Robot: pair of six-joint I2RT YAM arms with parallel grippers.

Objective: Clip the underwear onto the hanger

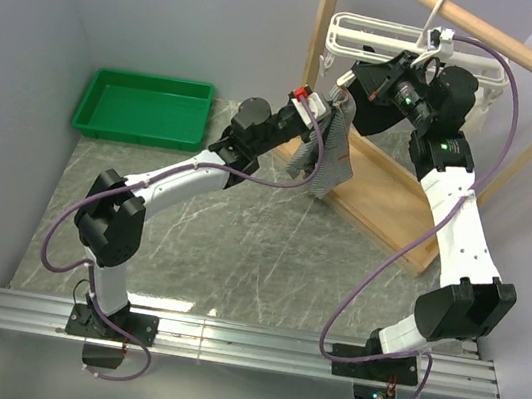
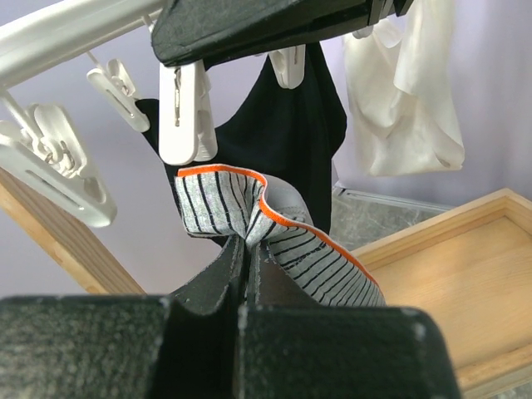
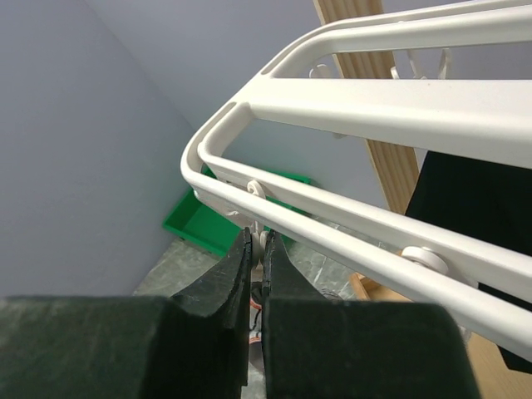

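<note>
Underwear (image 2: 214, 204), grey pinstriped, orange-edged waistband, bunched in left pincer (image 2: 248, 251)

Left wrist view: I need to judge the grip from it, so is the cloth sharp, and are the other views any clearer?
Left wrist: the underwear stripes are crisp, the left gripper near the lens soft and dark. Right wrist: the hanger bars are bright, nearly washed out; the right gripper is blurred. Top external: even light, soft shadows, reasonably sharp.
</note>
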